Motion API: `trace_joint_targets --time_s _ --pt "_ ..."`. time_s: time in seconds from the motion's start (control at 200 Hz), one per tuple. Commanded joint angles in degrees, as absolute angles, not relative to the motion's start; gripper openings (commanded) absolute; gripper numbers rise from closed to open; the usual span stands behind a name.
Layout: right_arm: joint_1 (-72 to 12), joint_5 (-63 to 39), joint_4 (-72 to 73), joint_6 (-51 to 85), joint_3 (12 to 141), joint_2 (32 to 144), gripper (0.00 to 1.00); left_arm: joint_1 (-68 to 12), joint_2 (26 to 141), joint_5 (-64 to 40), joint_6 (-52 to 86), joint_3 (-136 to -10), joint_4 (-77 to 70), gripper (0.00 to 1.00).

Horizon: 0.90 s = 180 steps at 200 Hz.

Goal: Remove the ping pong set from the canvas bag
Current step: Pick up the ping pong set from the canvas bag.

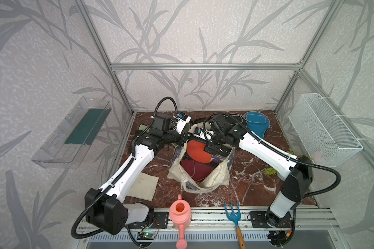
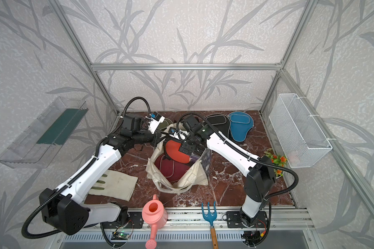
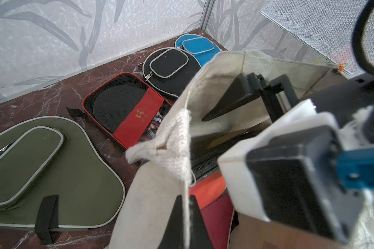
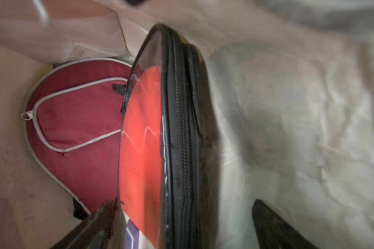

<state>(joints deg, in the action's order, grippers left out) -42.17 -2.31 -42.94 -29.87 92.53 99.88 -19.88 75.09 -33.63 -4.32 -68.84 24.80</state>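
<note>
**Ping pong set** (image 1: 198, 151): part unpacked.

**In the bag:** Two pieces are sitting inside the canvas bag (image 1: 216, 179). The clear-fronted case (image 4: 143, 151), red paddles showing, is standing on its edge. The maroon case (image 4: 78, 120) is lying lower, partly under it.

**Out of the bag:** Four pieces are lying in a close row on the marble table (image 1: 246, 179) along the back wall: olive case (image 3: 52, 172), red mesh case (image 3: 125, 107), black case (image 3: 171, 69) and blue case (image 3: 199, 46).

**Progress, as judged:** most of the set is out, with two pieces to go.

**Right gripper** (image 4: 183, 201): is reaching down into the bag with its jaws spread wide, straddling the clear-fronted case. One finger is sitting at the clear front and the other is standing off from the zip side, so nothing is gripped.

**Left gripper** (image 3: 185, 207): is pinching the bag's rim at a far corner, jaws closed on the canvas, propping the mouth open.

**Clearances:**
- The bag wall is crowding the zip side of the case, so straight up through the mouth is looking like the freest way out.
- The back strip is looking nearly full; bare marble is showing beside the bag on the right arm's side.
- A pink watering can (image 1: 179, 213) and a blue garden fork (image 1: 232, 212) are sitting at the front rail.
- A beige cloth (image 1: 143, 186) is lying under the left arm.
</note>
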Motion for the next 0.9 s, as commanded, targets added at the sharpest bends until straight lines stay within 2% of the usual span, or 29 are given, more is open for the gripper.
trace_joint_targets --time_s 0.0,0.105,0.2,0.3,0.415,0.525,0.665,0.895 --pt "-41.44 -4.13 -46.26 -28.61 94.02 101.82 0.97 -20.17 73.21 -36.06 -5.88 -68.19 24.96 0.00" --pt "-41.26 -6.28 -47.67 -28.30 94.17 102.86 0.95 -20.21 73.00 -36.11 -6.06 -68.03 24.90 0.00" --pt "-41.12 -8.00 -49.02 -27.87 94.68 103.35 0.85 -20.21 72.85 -36.04 -6.06 -67.83 24.73 0.00" --pt "-41.13 -8.65 -51.23 -27.21 95.96 103.61 0.61 -20.20 72.63 -35.78 -6.13 -67.85 24.71 0.00" --pt "-41.13 -8.51 -54.49 -26.98 98.16 103.44 0.24 -20.21 71.91 -34.35 -5.98 -67.85 24.91 0.00" --pt "-41.13 -8.72 -56.90 -26.98 99.57 102.04 0.00 -20.21 70.80 -30.65 -6.24 -68.35 26.17 0.00" --pt "-41.30 -9.82 -56.18 -26.10 98.64 98.10 0.00 -20.21 68.77 -24.07 -6.88 -68.98 27.95 0.00" --pt "-41.40 -8.84 -47.62 -23.69 93.80 84.97 0.00 -20.08 64.30 -15.76 -6.80 -66.54 25.56 0.00"
